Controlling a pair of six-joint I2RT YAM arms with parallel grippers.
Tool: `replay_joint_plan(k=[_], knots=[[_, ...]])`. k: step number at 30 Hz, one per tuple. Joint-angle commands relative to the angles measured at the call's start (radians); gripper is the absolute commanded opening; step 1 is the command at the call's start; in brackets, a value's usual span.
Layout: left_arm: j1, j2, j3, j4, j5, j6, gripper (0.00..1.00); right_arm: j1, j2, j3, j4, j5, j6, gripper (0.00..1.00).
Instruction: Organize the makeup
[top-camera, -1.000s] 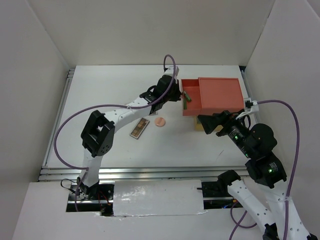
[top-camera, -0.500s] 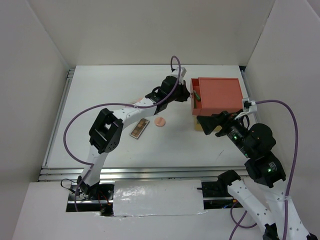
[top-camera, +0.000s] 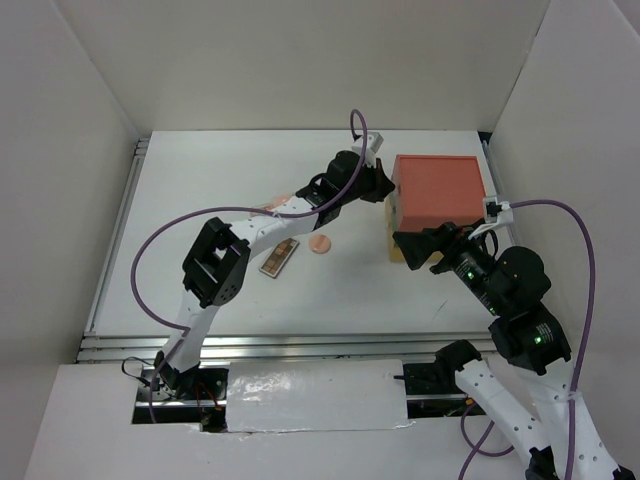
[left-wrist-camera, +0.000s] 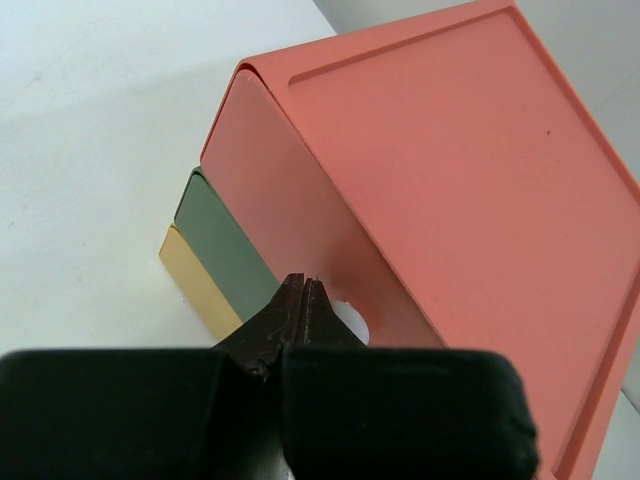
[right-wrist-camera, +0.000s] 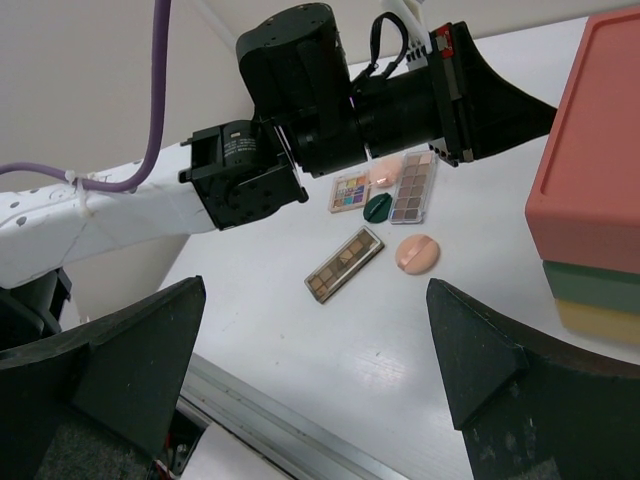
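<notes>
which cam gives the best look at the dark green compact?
Right wrist: the dark green compact sits unobstructed between a small palette and a longer palette. Top external: the left arm covers that spot, so it doesn't show. Left wrist: only the drawer box is in frame.

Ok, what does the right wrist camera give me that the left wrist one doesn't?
Only right wrist: on the white table, three rectangular eyeshadow palettes, a round dark green compact, a round peach compact. Only left wrist: the red drawer front's notch, with the gripper tips shut at it. Both: the left gripper, the box of red, green and yellow drawers.
</notes>
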Motion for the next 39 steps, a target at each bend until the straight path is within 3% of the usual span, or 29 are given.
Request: replay_joint_plan(k=[1,10,13,15,17,18,23,30,39], knots=[[-0.006,0.009,-0.005,0.087,0.045,-0.004,0.00,0.005,0.008,-0.003,0.046,-0.007,-0.001,1.00],[-0.006,0.005,-0.045,0.109,0.045,-0.019,0.00,0.005,0.011,-0.001,0.043,-0.004,-0.002,1.00],[0.003,0.003,-0.052,0.036,-0.054,-0.059,0.03,0.005,0.010,0.002,0.037,-0.001,-0.005,1.00],[0.037,-0.014,-0.107,0.057,-0.087,-0.134,0.15,0.005,0.007,0.002,0.035,0.002,-0.007,1.00],[0.063,-0.040,-0.218,0.194,-0.038,-0.204,0.41,0.005,0.007,-0.001,0.038,0.001,-0.007,1.00],[0.083,-0.043,-0.236,0.227,0.014,-0.221,0.48,0.005,0.008,-0.003,0.040,0.001,-0.007,1.00],[0.106,0.008,-0.219,0.313,0.134,-0.266,0.63,0.005,0.013,-0.009,0.048,-0.007,-0.004,1.00],[0.143,0.141,-0.186,0.514,0.367,-0.459,0.66,0.006,0.002,-0.011,0.040,0.004,-0.008,1.00],[0.152,0.256,-0.141,0.690,0.511,-0.632,0.70,0.008,0.002,-0.018,0.046,0.002,-0.005,1.00]])
